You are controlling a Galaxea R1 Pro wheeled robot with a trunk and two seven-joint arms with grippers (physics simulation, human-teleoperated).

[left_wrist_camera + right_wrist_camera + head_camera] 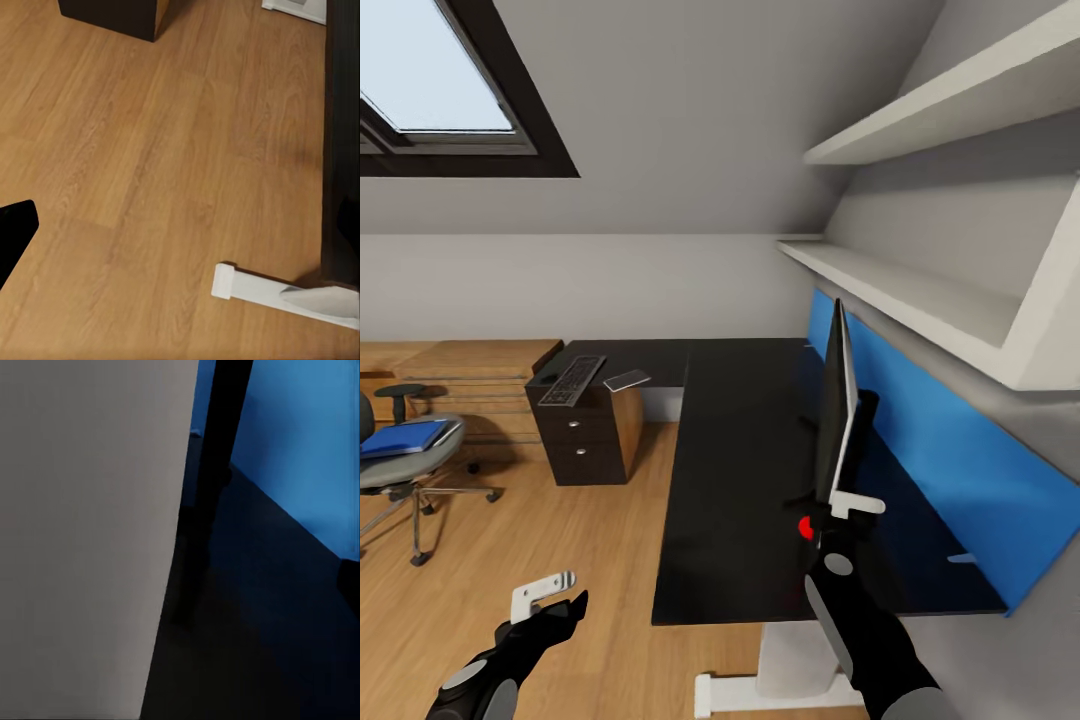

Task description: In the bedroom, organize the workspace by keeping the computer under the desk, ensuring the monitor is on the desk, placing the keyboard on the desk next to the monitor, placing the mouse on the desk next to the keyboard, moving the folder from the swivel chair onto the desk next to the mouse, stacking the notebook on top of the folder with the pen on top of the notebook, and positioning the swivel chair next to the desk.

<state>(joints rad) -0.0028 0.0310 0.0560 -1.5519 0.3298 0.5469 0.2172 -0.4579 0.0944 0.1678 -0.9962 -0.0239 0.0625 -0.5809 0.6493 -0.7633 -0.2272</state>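
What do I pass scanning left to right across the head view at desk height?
Chair carrying the folder → keyboard → notebook → monitor, seen edge-on on the desk, with the right gripper at its near edge.

Head camera high, looks down along desk [740, 470]. Left wrist camera faces wood floor [150, 165] beside desk leg. Right wrist camera very close behind monitor [82, 540], over desk.
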